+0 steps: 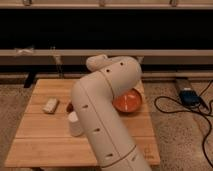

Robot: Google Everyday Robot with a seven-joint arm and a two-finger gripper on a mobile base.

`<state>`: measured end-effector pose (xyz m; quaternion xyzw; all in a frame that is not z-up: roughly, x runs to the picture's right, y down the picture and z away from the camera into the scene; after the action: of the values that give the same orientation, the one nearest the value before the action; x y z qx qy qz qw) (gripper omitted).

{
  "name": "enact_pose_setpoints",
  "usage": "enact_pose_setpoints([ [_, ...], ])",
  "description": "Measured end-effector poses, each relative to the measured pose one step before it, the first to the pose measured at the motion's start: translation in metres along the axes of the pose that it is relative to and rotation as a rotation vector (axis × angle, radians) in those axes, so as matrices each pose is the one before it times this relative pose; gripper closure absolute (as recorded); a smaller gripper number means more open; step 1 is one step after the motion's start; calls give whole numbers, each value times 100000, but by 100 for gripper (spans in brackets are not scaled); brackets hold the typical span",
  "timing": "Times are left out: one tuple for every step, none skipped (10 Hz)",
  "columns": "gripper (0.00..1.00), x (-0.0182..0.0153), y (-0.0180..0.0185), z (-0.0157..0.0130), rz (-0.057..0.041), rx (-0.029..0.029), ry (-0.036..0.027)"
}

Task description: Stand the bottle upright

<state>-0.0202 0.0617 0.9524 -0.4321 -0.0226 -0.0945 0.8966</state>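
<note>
The bottle (50,105) is small, slim and whitish-cream, and it lies on its side near the left edge of the wooden table (45,147). A plain white cup (75,124) stands upright to its right, nearer the front. A dark red oblong thing (70,106) lies between them, partly hidden by my arm. My thick white arm (107,115) rises from the lower middle and bends over the table centre. The gripper does not show; it is hidden behind the arm's upper end.
An orange bowl (128,102) sits on the table's right side, partly behind the arm. A dark box (189,96) with black cables lies on the speckled floor at right. Pale horizontal rails run behind the table.
</note>
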Motion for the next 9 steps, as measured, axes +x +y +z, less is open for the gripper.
enact_pose_setpoints([
  [20, 469, 0, 39, 1339, -237, -4],
  [20, 601, -181, 103, 1334, -225, 680],
  [20, 288, 37, 79, 1087, -342, -321],
  [20, 688, 79, 139, 1069, -290, 606],
  [20, 580, 67, 87, 1259, -506, 510],
  [20, 562, 229, 136, 750, -477, 366],
  [20, 387, -131, 53, 540, 790, 12],
  [20, -19, 63, -41, -311, 68, 448],
  [20, -752, 313, -740, -934, 1165, 171],
])
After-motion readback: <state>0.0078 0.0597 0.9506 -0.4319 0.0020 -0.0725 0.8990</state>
